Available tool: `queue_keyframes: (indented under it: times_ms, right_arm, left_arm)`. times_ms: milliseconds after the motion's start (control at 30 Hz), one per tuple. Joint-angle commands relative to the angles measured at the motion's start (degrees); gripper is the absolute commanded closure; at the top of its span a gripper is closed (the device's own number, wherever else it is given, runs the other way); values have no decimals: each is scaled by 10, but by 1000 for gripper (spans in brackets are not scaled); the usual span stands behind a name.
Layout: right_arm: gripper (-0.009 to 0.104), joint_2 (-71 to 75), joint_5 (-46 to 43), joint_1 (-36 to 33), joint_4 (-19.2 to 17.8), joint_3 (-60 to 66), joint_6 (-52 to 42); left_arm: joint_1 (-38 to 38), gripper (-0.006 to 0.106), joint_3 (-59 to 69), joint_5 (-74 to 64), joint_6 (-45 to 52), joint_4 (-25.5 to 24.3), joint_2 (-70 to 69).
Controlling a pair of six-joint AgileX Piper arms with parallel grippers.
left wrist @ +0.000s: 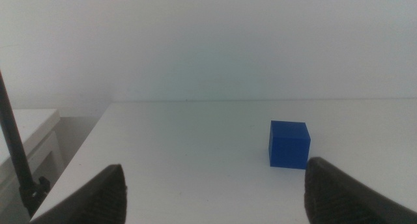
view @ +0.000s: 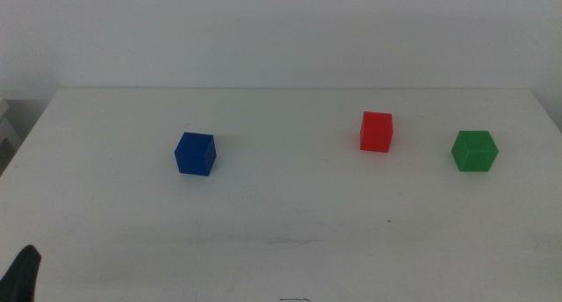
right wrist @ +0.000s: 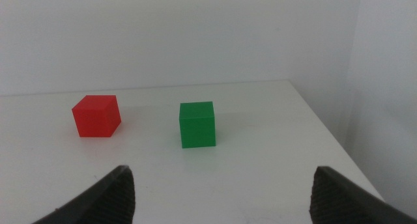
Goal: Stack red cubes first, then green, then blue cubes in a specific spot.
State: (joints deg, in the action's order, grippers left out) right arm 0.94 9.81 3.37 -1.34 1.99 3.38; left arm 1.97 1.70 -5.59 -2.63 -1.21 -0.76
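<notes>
Three small cubes rest apart on the white table (view: pixel 281 214). The blue cube (view: pixel 194 154) sits left of centre, the red cube (view: pixel 376 132) right of centre, and the green cube (view: pixel 474 151) further right. In the left wrist view the blue cube (left wrist: pixel 288 144) lies ahead of my left gripper (left wrist: pixel 212 191), which is open and holds nothing. The right wrist view shows the red cube (right wrist: pixel 96 116) and green cube (right wrist: pixel 197 124) ahead of my open, empty right gripper (right wrist: pixel 221 195). Only a dark tip of the left gripper (view: pixel 22 271) shows at the middle view's bottom left corner. The right gripper is outside the middle view.
A white wall stands behind the table. The table's left edge (left wrist: pixel 71 162) drops off beside a white shelf (left wrist: pixel 26 129) and a thin dark cable (left wrist: pixel 16 152). The table's right edge (right wrist: pixel 332 136) runs close to the green cube.
</notes>
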Motion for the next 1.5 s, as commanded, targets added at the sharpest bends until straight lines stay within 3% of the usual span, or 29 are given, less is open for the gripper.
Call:
queue_keyframes:
  times_ms: [0,233,567,733,867,1033,1200,1467]
  right_arm:
    - [4,8,-44,3,8,-16,-3]
    - [4,-56,32,3,24,-114,-3]
    - [4,-289,175,-4,19,-322,-3]
    - [4,-411,255,-64,17,-414,-3]
    - [4,-495,280,-147,6,-479,-3]
    - [4,-609,288,-222,18,-561,0]
    - [4,-711,305,-247,13,-654,5]
    - [4,-863,382,-256,7,-819,102]
  left_arm:
    - [-1,7,-2,45,-2,0,-12]
    - [-1,7,-2,45,-2,0,-12]
    - [-1,7,-2,45,-2,0,-12]
    - [-1,7,-2,45,-2,0,-12]
    - [-1,7,-2,45,-2,0,-12]
    - [-1,7,-2,45,-2,0,-12]
    - [-1,7,-2,45,-2,0,-12]
    - [-1,7,-2,45,-2,0,-12]
